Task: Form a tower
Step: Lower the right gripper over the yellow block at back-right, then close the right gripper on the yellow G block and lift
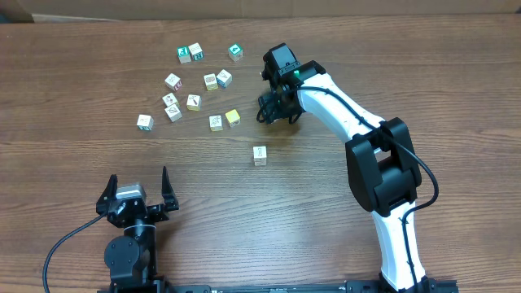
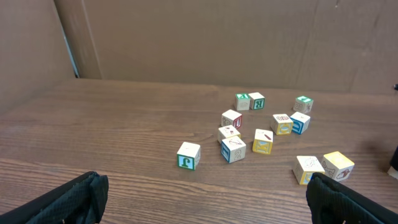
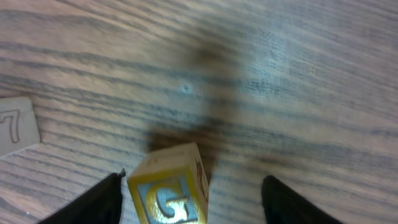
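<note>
No tower shows in any view; every cube I see lies singly on the table. A yellow-edged cube with a yellow G (image 3: 169,193) sits between the fingers of my right gripper (image 3: 193,186). The left finger is right beside it, and a wide gap separates it from the right finger. From overhead, the right gripper (image 1: 275,110) points down at the table right of the cubes and hides the G cube. A lone pale cube with a dark grey mark sits nearer the front. My left gripper (image 1: 138,181) hangs open and empty near the front edge, its fingers (image 2: 74,199) spread wide.
Several loose cubes (image 1: 195,89) with green, blue, red and yellow faces lie scattered at the back left, also seen from the left wrist (image 2: 261,124). A pale cube marked 7 (image 3: 15,127) lies left of the right gripper. A cardboard wall (image 2: 217,37) stands behind the table.
</note>
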